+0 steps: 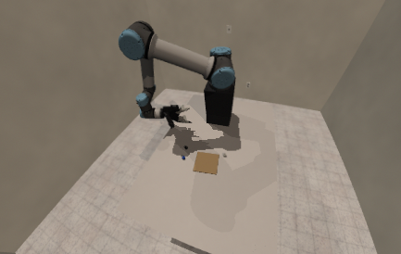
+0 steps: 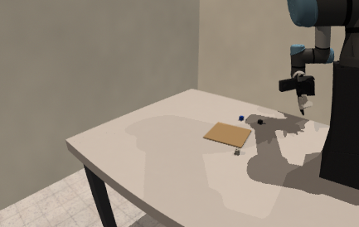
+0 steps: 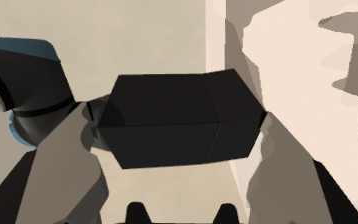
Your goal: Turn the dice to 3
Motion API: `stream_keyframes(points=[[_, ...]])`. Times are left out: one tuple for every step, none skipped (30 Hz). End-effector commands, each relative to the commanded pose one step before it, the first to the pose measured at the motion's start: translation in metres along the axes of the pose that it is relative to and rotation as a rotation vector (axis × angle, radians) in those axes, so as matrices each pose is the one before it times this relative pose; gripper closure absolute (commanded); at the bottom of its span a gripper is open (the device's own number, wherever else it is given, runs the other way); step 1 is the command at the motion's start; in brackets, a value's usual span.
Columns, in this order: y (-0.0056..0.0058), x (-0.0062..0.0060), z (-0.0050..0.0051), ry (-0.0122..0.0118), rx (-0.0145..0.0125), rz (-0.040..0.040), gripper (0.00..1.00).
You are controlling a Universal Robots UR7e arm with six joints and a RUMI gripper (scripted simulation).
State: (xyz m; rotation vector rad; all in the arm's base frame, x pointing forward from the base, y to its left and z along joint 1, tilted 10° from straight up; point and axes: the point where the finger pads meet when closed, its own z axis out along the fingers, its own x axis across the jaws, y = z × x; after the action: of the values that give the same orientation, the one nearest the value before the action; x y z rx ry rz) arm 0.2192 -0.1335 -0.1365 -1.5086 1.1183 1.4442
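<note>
The black die (image 1: 185,147) (image 2: 260,122) lies off the mat, in the arm's shadow. The blue die (image 1: 183,158) (image 2: 241,118) lies off the mat, near its left side in the top view. The white die (image 1: 224,155) (image 2: 237,152) lies just off the opposite side of the tan mat (image 1: 206,163) (image 2: 227,134). The dice are too small to read their numbers. My gripper (image 1: 188,115) (image 2: 303,107) (image 3: 178,107) is wide open and empty, held sideways above the table, away from the dice. No die shows in the wrist view.
The black pedestal (image 1: 219,104) (image 2: 351,137) (image 3: 166,100) of the arm stands on the table; in the wrist view it shows behind the open fingers. The table (image 1: 248,222) (image 2: 114,166) has a free edge at the front left in the exterior view. Walls stand behind.
</note>
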Motion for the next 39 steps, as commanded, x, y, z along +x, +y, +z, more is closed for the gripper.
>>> stream_keyframes(points=[[0.00003,-0.00026,-0.00034,0.00076,0.00015,-0.00009,0.00],[0.00000,0.00000,0.00000,0.00000,0.00000,0.00000,0.00],[0.00000,0.00000,0.00000,0.00000,0.00000,0.00000,0.00],[0.00000,0.00000,0.00000,0.00000,0.00000,0.00000,0.00],[0.00000,0.00000,0.00000,0.00000,0.00000,0.00000,0.00],[0.00000,0.00000,0.00000,0.00000,0.00000,0.00000,0.00],[0.00000,0.00000,0.00000,0.00000,0.00000,0.00000,0.00],[0.00000,0.00000,0.00000,0.00000,0.00000,0.00000,0.00],[0.00000,0.00000,0.00000,0.00000,0.00000,0.00000,0.00],[0.00000,0.00000,0.00000,0.00000,0.00000,0.00000,0.00],[0.00000,0.00000,0.00000,0.00000,0.00000,0.00000,0.00],[0.00000,0.00000,0.00000,0.00000,0.00000,0.00000,0.00],[0.00000,0.00000,0.00000,0.00000,0.00000,0.00000,0.00],[0.00000,0.00000,0.00000,0.00000,0.00000,0.00000,0.00],[0.00000,0.00000,0.00000,0.00000,0.00000,0.00000,0.00],[0.00000,0.00000,0.00000,0.00000,0.00000,0.00000,0.00],[0.00000,0.00000,0.00000,0.00000,0.00000,0.00000,0.00],[0.00000,0.00000,0.00000,0.00003,0.00001,0.00000,0.00],[-0.00003,0.00000,-0.00001,0.00022,0.00005,0.00000,0.00],[-0.00007,-0.00001,-0.00002,0.00058,0.00014,0.00001,0.00],[-0.00013,-0.00002,-0.00004,0.00110,0.00027,0.00002,0.00],[-0.00021,-0.00004,-0.00006,0.00176,0.00044,0.00004,0.00],[-0.00030,-0.00006,-0.00009,0.00256,0.00064,0.00005,0.00],[-0.00041,-0.00008,-0.00012,0.00348,0.00086,0.00006,0.00],[-0.00053,-0.00010,-0.00016,0.00450,0.00112,0.00007,0.00],[-0.00066,-0.00013,-0.00020,0.00562,0.00140,0.00008,0.00],[-0.00080,-0.00015,-0.00025,0.00682,0.00170,0.00008,0.00],[-0.00095,-0.00018,-0.00030,0.00809,0.00202,0.00007,0.00],[-0.00111,-0.00021,-0.00036,0.00942,0.00236,0.00004,0.00],[-0.00127,-0.00025,-0.00041,0.01080,0.00271,0.00000,0.00],[-0.00144,-0.00028,-0.00048,0.01221,0.00308,-0.00006,0.00],[-0.00162,-0.00031,-0.00055,0.01365,0.00346,-0.00014,0.00],[0.00000,0.00000,0.00000,0.00000,0.00000,0.00000,0.00],[0.00000,0.00000,0.00000,0.00000,0.00000,0.00000,0.00],[-0.00180,-0.00035,-0.00062,0.01511,0.00385,-0.00025,0.00],[-0.00198,-0.00038,-0.00070,0.01658,0.00424,-0.00038,0.00],[-0.00216,-0.00042,-0.00078,0.01804,0.00464,-0.00055,0.00],[-0.00225,-0.00043,-0.00046,0.01933,0.00473,0.00059,0.00],[-0.00240,-0.00047,-0.00042,0.02071,0.00506,0.00079,0.00]])
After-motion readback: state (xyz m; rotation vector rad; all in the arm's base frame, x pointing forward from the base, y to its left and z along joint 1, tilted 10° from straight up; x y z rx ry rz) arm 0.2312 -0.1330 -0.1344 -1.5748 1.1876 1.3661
